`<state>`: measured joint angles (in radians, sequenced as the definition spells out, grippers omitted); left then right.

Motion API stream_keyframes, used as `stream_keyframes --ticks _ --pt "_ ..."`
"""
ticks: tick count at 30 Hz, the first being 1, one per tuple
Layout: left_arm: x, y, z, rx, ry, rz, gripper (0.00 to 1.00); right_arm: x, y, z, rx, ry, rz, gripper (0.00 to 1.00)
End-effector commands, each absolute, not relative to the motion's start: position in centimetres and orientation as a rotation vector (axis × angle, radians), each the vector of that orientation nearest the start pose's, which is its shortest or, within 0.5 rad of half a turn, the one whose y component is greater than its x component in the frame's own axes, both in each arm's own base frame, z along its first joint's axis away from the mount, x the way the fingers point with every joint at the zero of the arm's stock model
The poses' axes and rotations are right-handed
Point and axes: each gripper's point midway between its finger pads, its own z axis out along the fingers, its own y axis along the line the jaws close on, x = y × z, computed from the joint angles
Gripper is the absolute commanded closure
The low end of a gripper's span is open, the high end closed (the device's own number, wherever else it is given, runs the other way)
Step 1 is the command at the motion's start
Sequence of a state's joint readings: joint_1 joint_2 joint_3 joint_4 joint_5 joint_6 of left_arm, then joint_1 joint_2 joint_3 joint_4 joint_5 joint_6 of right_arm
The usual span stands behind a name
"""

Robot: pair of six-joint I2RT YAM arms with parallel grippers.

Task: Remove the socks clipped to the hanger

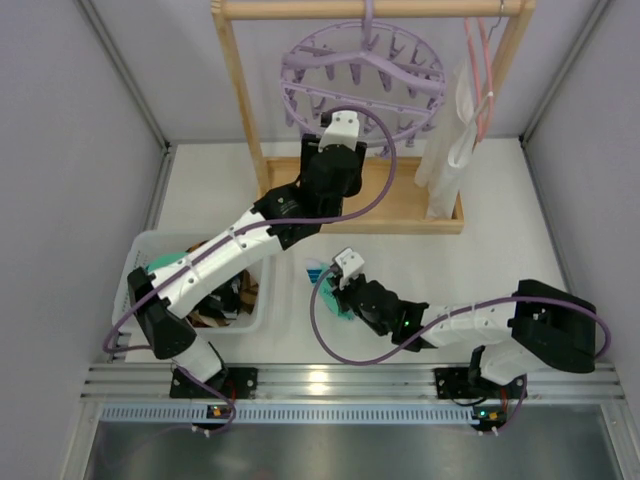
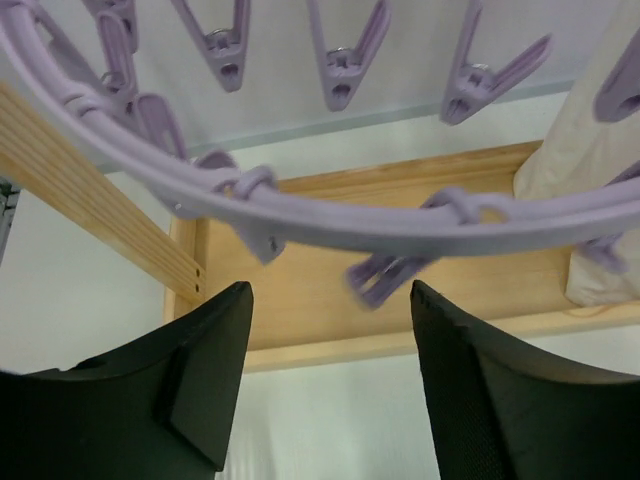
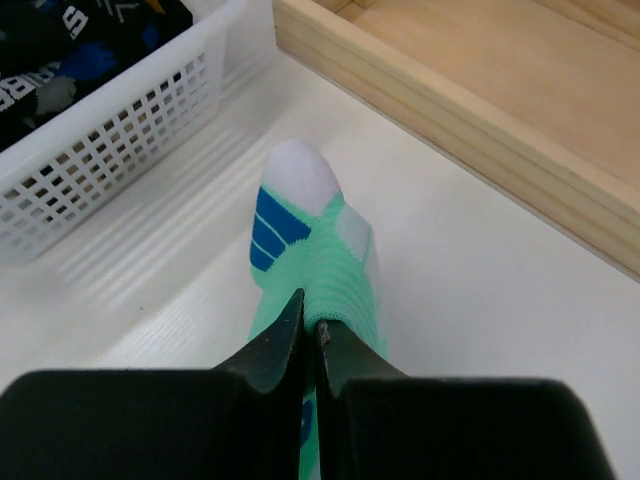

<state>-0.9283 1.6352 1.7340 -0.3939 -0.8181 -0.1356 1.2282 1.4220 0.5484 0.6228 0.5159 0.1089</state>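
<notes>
The round lavender hanger hangs from the wooden rack's top bar; the clips in view carry no sock. My left gripper is raised just under its ring. In the left wrist view it is open and empty, with the ring and empty pegs right above the fingers. My right gripper is low over the table, shut on the middle of a teal-and-white sock with blue marks. The sock hangs over the table beside the basket.
A white basket at the left holds dark and brown socks; its mesh wall is close to the right gripper. The wooden rack base stands behind. A long white cloth and a pink hanger hang at the right.
</notes>
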Motion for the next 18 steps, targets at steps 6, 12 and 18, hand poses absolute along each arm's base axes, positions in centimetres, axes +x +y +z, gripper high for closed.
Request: stream_keyframes --ticks 6,12,18 --pt "31.9 -22.4 39.7 0.057 1.694 -0.136 0.1 19.7 35.4 17.3 -0.612 1.618 0.7 1.0" --pt "28.2 -14.4 40.9 -0.08 1.68 -0.008 0.02 19.0 37.9 20.4 -0.764 1.568 0.807 1.0" --pt "24.7 -8.6 43.6 -0.156 1.652 0.02 0.02 18.2 42.4 26.0 -0.903 1.419 0.91 1.0"
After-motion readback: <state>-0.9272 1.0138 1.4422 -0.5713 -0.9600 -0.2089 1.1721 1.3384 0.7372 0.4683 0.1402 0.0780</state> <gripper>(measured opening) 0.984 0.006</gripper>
